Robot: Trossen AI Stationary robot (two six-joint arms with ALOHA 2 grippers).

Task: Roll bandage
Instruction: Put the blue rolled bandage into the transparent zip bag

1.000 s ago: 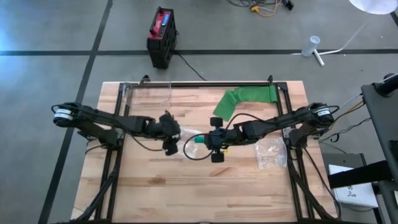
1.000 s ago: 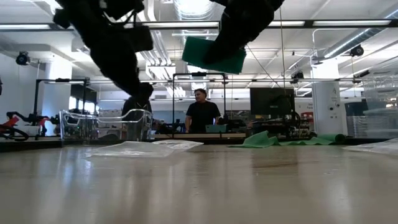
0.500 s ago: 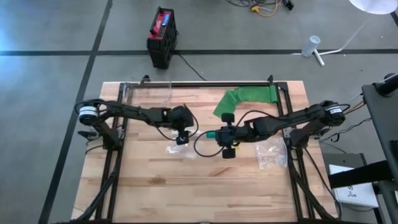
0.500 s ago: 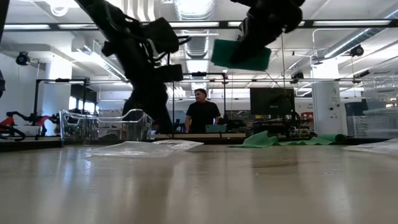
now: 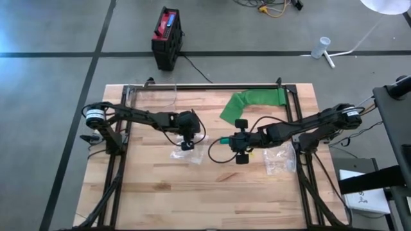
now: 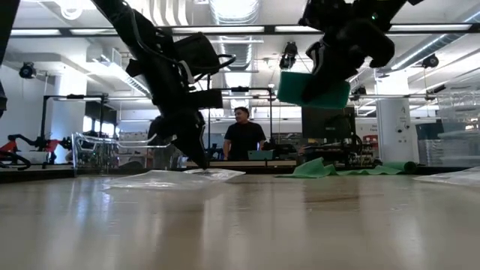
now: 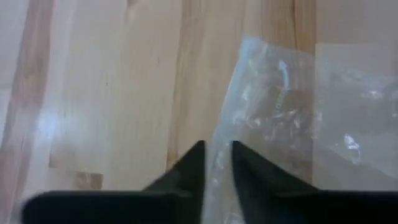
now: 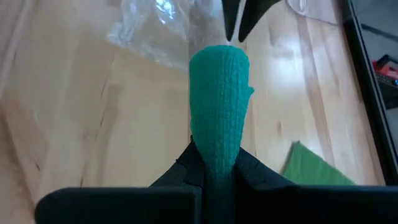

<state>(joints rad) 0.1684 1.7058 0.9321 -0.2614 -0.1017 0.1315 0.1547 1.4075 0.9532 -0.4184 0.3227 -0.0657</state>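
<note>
High view: left gripper (image 5: 185,145) is down at the far edge of a clear plastic bag (image 5: 186,154) mid-table, left of centre. Right gripper (image 5: 226,140) sits just right of it, clenched on a rolled green bandage (image 5: 224,139) held off the table, roll end pointing toward the left arm. Probably held out like that so the bag can be brought to it, or vice versa. A 2nd clear bag (image 5: 280,158) lies under the right arm, near the right edge. Loose green cloth (image 5: 252,102) lies at the far side, well apart from both grippers. Clear container (image 5: 154,94) at far-left corner of the wooden table (image 5: 154,192).

Low view: left gripper (image 6: 196,154) comes down w/ its tips on the bag (image 6: 169,178); right gripper (image 6: 330,64) is up high, green bandage (image 6: 313,89) hanging in it, clear of the tabletop. A person (image 6: 244,137) stands in the room behind; not involved.

Left wrist view: fingertips (image 7: 194,163) nearly together, w/ the bag's edge (image 7: 273,118) running into the narrow gap. Looks like a pinch on the film, but can't tell if it's properly caught yet.

Right wrist view: bandage roll (image 8: 217,106) sticks out from between the fingers (image 8: 249,171), gripped firmly at its base. Left gripper's tips (image 8: 241,15) and the bag (image 8: 152,28) show beyond it, so roll is lined up toward the bag. Green cloth (image 8: 311,165) off to the side.
</note>
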